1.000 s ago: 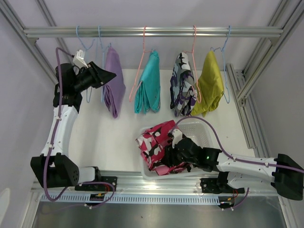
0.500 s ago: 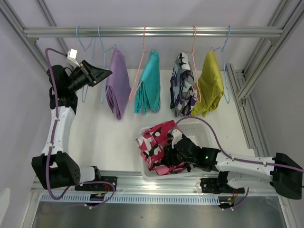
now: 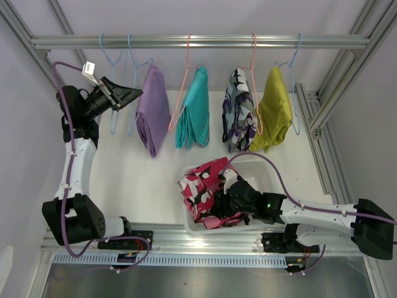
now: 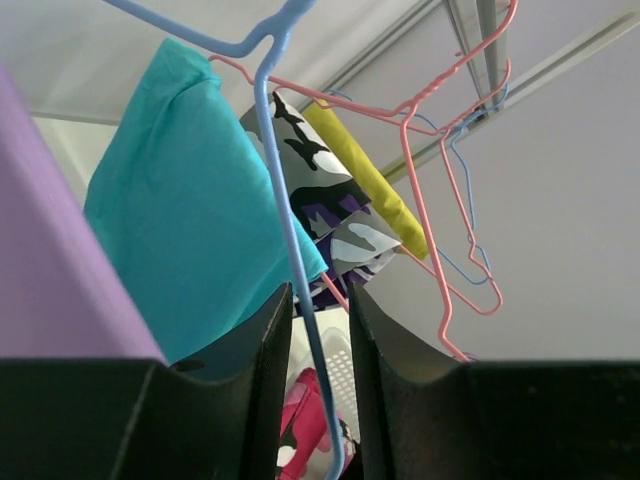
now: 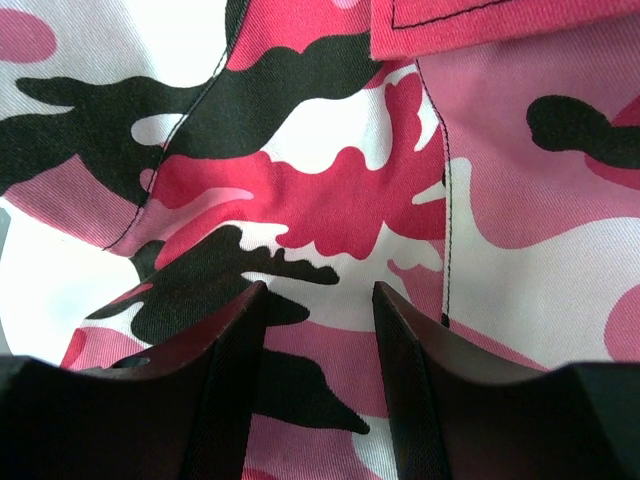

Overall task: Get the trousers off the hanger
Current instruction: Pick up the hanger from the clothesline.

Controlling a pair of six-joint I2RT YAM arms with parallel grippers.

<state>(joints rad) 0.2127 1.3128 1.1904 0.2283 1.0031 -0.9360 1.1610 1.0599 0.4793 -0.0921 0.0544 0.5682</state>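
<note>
Lilac trousers, long axis vertical, left pincer seemingly straddling blue hanger

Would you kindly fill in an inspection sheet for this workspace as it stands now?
Surface: white table, carrying a white basket.
Job's things: lilac trousers, teal trousers, purple-grey camouflage trousers and mustard trousers hang from the rail; pink camouflage trousers lie in the basket.
Clutter: nothing seen.
Grippers: left gripper narrowly open, a blue hanger wire between its fingers; right gripper open over the pink camouflage trousers.
Cables: left cable loops beside its arm; right cable arcs over the basket; both purple.
Surroundings: aluminium frame, plain walls.
</note>
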